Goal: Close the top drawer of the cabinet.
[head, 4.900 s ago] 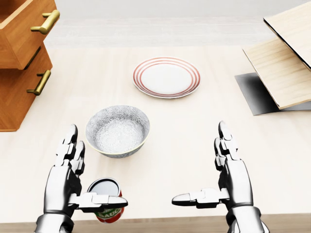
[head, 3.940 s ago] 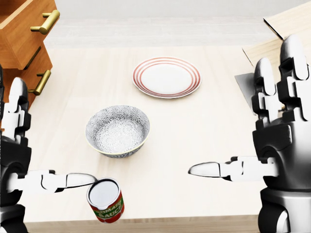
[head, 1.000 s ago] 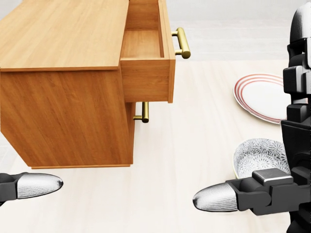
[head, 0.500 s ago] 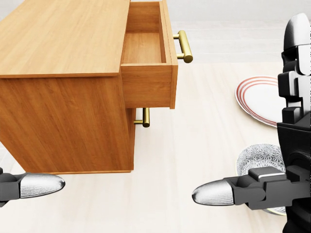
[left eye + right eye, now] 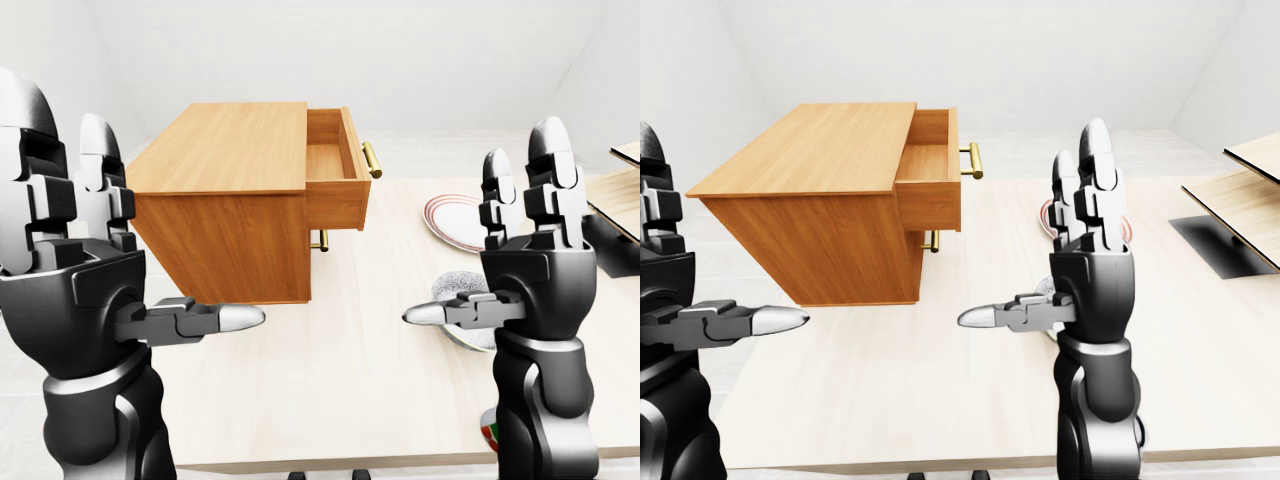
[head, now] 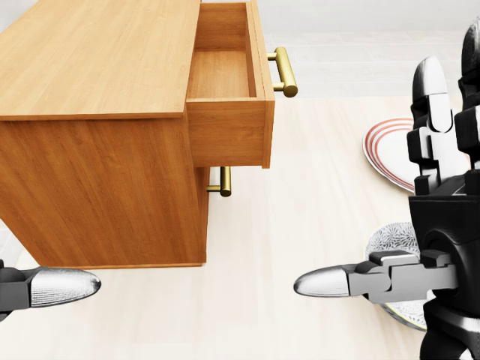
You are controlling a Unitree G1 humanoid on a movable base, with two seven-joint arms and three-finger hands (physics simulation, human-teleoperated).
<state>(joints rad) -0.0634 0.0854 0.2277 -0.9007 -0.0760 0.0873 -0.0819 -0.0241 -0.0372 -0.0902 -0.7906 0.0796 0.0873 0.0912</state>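
The wooden cabinet [image 6: 97,75] stands on the table at the left of the head view. Its top drawer [image 6: 227,131] is pulled out to the right, empty inside, with a brass handle [image 6: 283,71] on its face. The lower drawer is pushed in, and only its brass handle [image 6: 223,181] shows. My left hand [image 5: 150,215] is raised and open, nearer to me than the cabinet's side. My right hand [image 5: 475,225] is also raised and open, right of the drawer and well short of it. Neither hand touches anything.
A red-rimmed plate [image 6: 386,150] and a patterned bowl [image 6: 394,244] lie on the pale table [image 6: 300,225] to the right, partly behind my right hand. A red can [image 5: 490,435] peeks out by my right forearm. Wooden boards [image 5: 1240,190] on a dark stand sit far right.
Since the earliest frames the camera has swung left, bringing the cabinet into the left half of the view, and both hands have risen. In the last half second my right hand shifted slightly; the drawer has not moved.
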